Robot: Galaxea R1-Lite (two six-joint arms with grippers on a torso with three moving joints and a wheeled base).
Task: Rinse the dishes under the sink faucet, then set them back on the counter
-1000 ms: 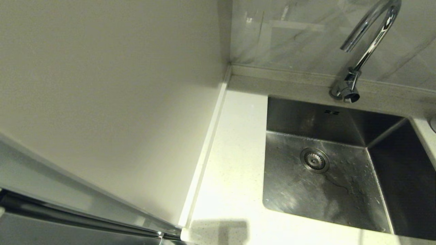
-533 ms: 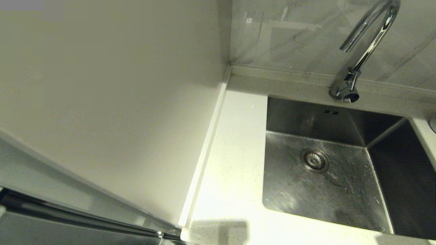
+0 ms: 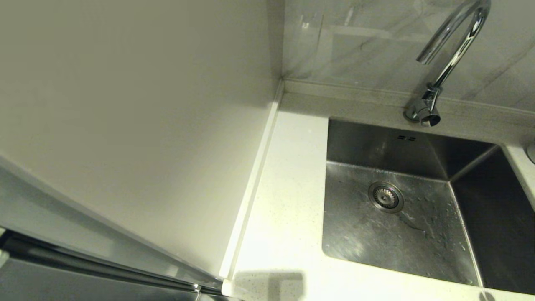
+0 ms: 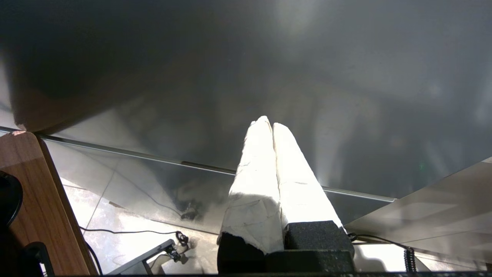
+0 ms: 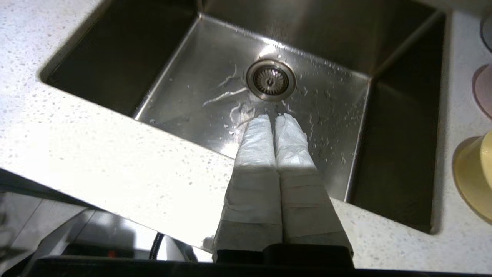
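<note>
Although only their edges show at the side of the right wrist view, the bowls stand on the table (image 5: pixel 96 154) to the right of the sink (image 5: pixel 215 111): a yellow bowl (image 5: pixel 474 175), a pink bowl (image 5: pixel 485 90) and a sliver of a blue bowl (image 5: pixel 488 32). They look light, stiff and probably slippery when wet, so I would pinch each one at its rim. The right claw (image 5: pixel 275 117) hovers over the wet sink with fingers pressed together, holding nothing. The left claw (image 4: pixel 268 123) is parked low, also closed and empty. The faucet (image 3: pixel 449 50) gives no water.
</note>
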